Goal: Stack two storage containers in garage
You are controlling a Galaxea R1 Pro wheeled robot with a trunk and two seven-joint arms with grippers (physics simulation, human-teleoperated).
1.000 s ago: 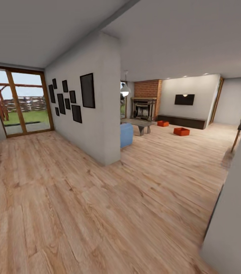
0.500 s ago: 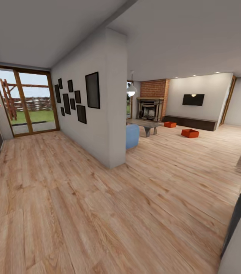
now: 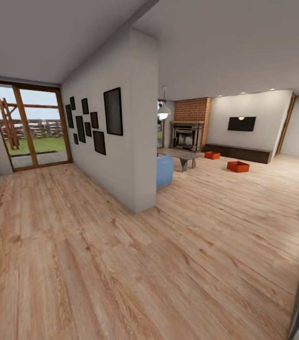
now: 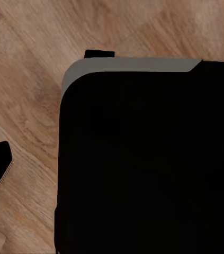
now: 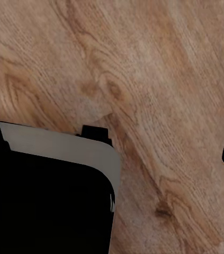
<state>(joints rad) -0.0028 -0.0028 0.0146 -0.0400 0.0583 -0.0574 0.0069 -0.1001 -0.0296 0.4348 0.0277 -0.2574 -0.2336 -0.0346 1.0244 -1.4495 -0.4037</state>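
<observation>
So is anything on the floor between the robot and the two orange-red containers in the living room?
Nothing visible blocks the way. The near container and far container sit on open wood-plank floor past the partition wall. The blue sofa and coffee table stand left of that path, not across it.

Bright, even daylight; stretched edges

The blue sofa (image 3: 164, 171) is largely hidden by the white wall (image 3: 135, 141); container (image 3: 237, 166) contents are too distant to be made out.
</observation>
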